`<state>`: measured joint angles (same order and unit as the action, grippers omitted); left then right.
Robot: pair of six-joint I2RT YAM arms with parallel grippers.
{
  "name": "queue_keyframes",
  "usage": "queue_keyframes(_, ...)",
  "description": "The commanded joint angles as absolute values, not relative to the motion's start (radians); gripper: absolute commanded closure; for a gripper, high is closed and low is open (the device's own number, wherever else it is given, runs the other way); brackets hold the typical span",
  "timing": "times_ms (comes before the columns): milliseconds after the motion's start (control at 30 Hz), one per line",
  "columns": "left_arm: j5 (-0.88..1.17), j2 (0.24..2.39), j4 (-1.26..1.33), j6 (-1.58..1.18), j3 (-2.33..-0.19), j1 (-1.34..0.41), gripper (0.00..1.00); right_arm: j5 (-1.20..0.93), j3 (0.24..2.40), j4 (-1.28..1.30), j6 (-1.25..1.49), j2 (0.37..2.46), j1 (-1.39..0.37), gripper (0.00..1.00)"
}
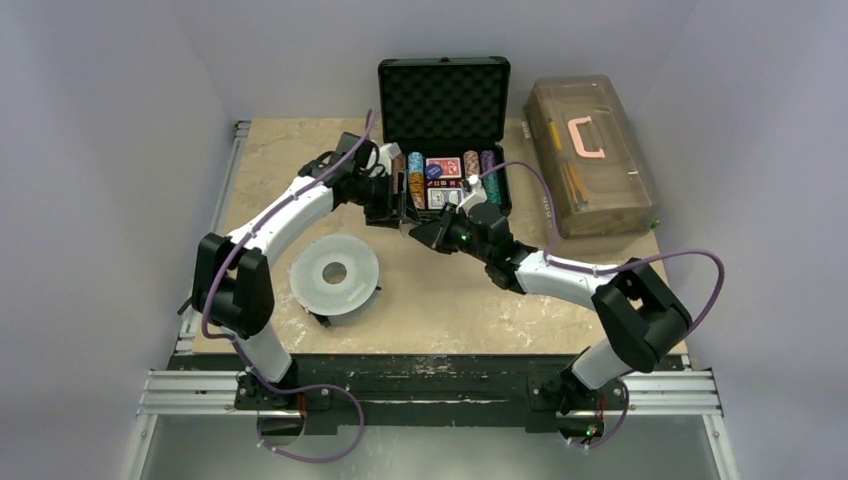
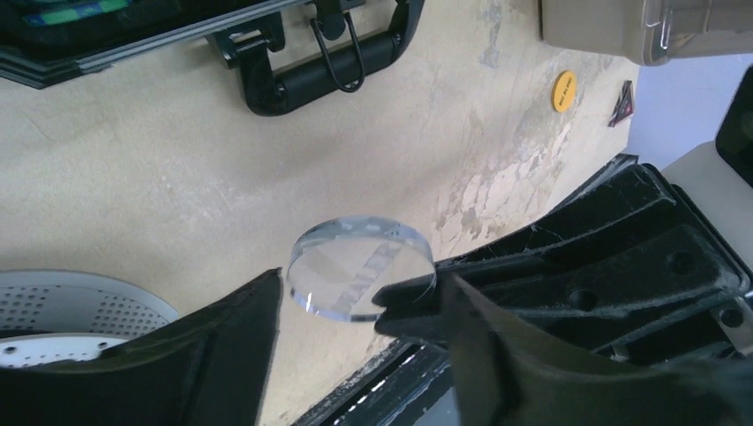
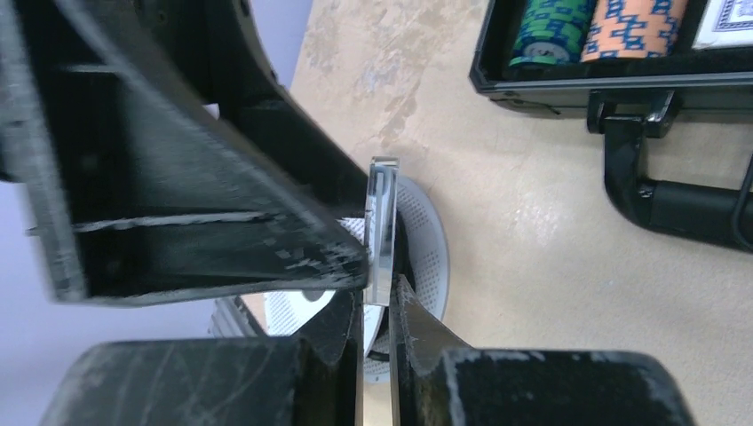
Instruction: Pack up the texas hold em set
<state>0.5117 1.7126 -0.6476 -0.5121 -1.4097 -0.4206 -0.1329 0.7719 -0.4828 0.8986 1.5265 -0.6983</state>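
Clear button [image 2: 360, 266] pinched at edge by right gripper [image 3: 380, 333], left gripper [image 2: 364, 282] opening around rim, in front of opened briefcase [image 1: 443, 95]. Chip rows [image 1: 415, 165] and one red and one whitish deck seated inside. Toolbox [image 1: 590, 160] shut alongside.

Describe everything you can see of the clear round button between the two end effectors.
The clear round button is a thick transparent disc, acrylic by its look, with a polished rim and faint lettering across its face. It appears lifted off the table, near the case handle. The right end effector is shut on its two flat faces near the edge. The left end effector spans its rim, fingers opening at opposite sides. Nothing else touches it.
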Motion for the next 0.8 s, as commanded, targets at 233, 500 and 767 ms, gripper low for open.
queue_keyframes(233, 0.465, 1.47, -0.647, -0.494, -1.396, -0.198, 0.03, 0.106, 1.035, -0.302, 0.715, 1.717, -0.536, 1.0)
queue_keyframes(500, 0.591, 1.514, -0.618, -0.518, -1.386, -0.201, 0.07, 0.183, 1.389, -0.181, 0.505, 1.944, -0.433, 1.0)
queue_keyframes(767, 0.616, 1.519, -0.602, -0.526, -1.378, -0.221, 0.08, 0.143, 1.612, -0.095, 0.508, 2.124, -0.4, 1.0)
